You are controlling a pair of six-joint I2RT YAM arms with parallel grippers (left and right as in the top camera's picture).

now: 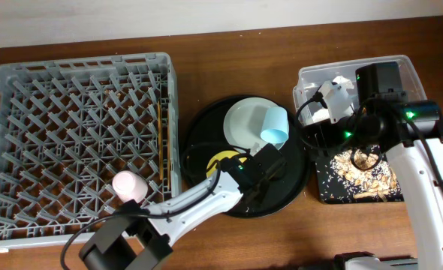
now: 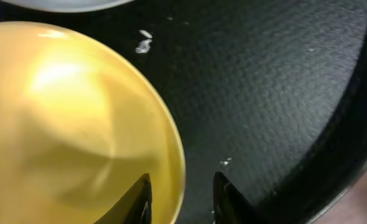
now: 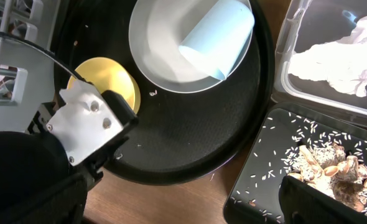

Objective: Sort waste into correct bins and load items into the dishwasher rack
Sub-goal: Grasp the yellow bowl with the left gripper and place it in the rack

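Two arms are working over the bench [image 1: 281, 240]. The left arm is stretching out long and low from the near edge, its wrist tipped down over the round black tray [image 2: 277, 93]. The left hand [image 2: 183, 200] is standing partly open, its two dark fingertips [image 2: 143, 198] straddling the rim of the yellow bowl [image 2: 65, 124]. One tip is sitting inside the bowl and the other just outside it, over the tray's pebbled floor. The wrist view is not showing whether either tip is touching the rim.

Just beyond this hand, on the same tray, the pale grey-white plate [image 3: 165, 62] is carrying the light-blue cup [image 3: 218, 37], which is lying on its side. Far off to this hand's left, the grey dishwasher rack [image 1: 26, 75] is holding the pink cup [image 1: 128, 186] near its front edge. The thin wooden chopsticks [image 1: 161, 142] are lying along the rack's right side.

The right arm is rising from the near right corner and bending inward at the elbow, small green lights glowing on its joints. The right hand [image 3: 186, 208] is hanging with its fingers spread wide and gripping nothing. Under its right finger, the shallow black rectangular tray [image 3: 264, 168] is holding brown food scraps [image 3: 333, 168] among scattered pale grains. Beyond that finger, the clear tub [image 3: 333, 18] is holding the crumpled white napkin [image 3: 339, 62].
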